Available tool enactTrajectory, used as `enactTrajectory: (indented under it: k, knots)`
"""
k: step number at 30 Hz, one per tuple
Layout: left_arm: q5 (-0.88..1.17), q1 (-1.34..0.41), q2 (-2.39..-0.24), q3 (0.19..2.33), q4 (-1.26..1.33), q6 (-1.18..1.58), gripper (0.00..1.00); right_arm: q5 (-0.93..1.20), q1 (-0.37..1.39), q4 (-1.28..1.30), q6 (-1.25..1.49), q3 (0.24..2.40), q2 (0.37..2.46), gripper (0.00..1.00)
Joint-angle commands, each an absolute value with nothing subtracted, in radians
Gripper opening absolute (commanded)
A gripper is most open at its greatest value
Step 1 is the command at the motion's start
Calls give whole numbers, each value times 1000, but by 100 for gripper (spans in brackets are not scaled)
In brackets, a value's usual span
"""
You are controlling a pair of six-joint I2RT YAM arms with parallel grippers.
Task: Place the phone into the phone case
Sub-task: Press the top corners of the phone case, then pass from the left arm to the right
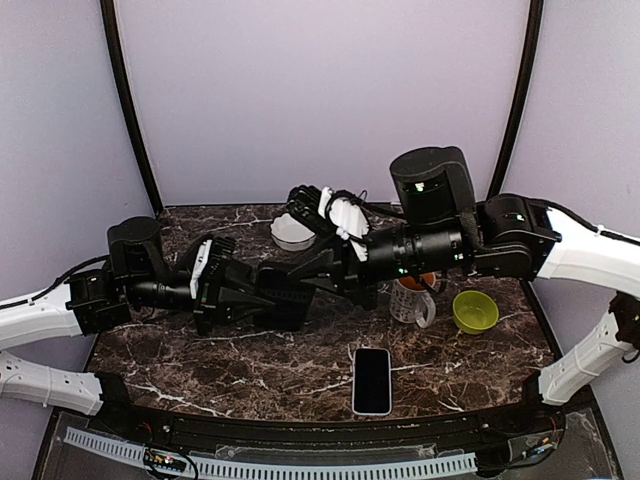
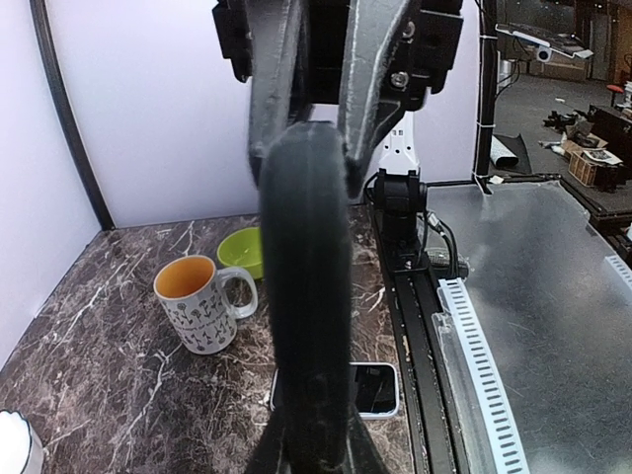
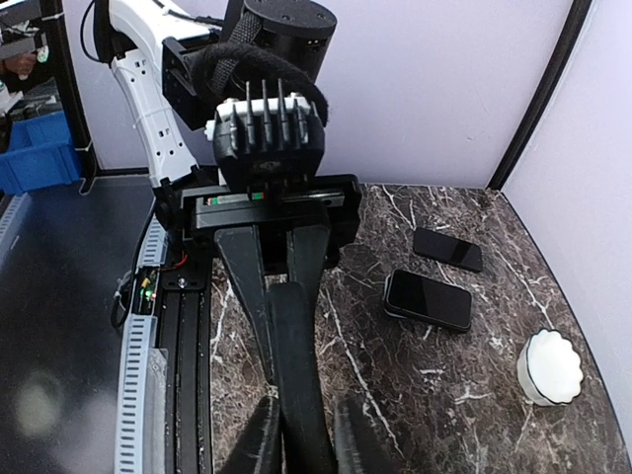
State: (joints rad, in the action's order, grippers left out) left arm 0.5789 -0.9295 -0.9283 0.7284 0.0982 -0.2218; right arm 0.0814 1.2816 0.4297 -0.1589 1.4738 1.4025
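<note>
A black phone case (image 1: 283,284) hangs above the table's middle, held between both grippers. My left gripper (image 1: 258,288) is shut on its left end and my right gripper (image 1: 312,272) is shut on its right end. In the left wrist view the case (image 2: 306,257) stands edge-on from my left gripper (image 2: 306,439) up to the right gripper's jaws. In the right wrist view the case (image 3: 293,336) runs from my right gripper (image 3: 306,439) to the left gripper's jaws. A phone (image 1: 371,381) with a pale rim lies face up near the front edge, and also shows in the left wrist view (image 2: 377,388).
A patterned mug (image 1: 409,299) with an orange inside and a green bowl (image 1: 475,311) stand on the right. A white ribbed cup (image 1: 291,233) stands at the back. The right wrist view shows two more dark phones (image 3: 428,299) (image 3: 447,249) lying on the table's left part.
</note>
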Motion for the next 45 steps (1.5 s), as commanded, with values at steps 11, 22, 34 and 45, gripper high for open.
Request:
enactTrajectory:
  k: [11,22,34,45]
  knots:
    - [610,-935,-890,732,230,-142,0,84,1252,321,-117,1434,1399,54]
    - [651,-905,-861,700,431,131,0,168,1252,-67,68,1193,1335,39]
    - [598,-905,-881,728,363,81,29,107,1252,-104,263,1155,1313,0]
    - [-250,-902,-930,794,171,-50,94,-73,1252,232,669,1182,1462,0]
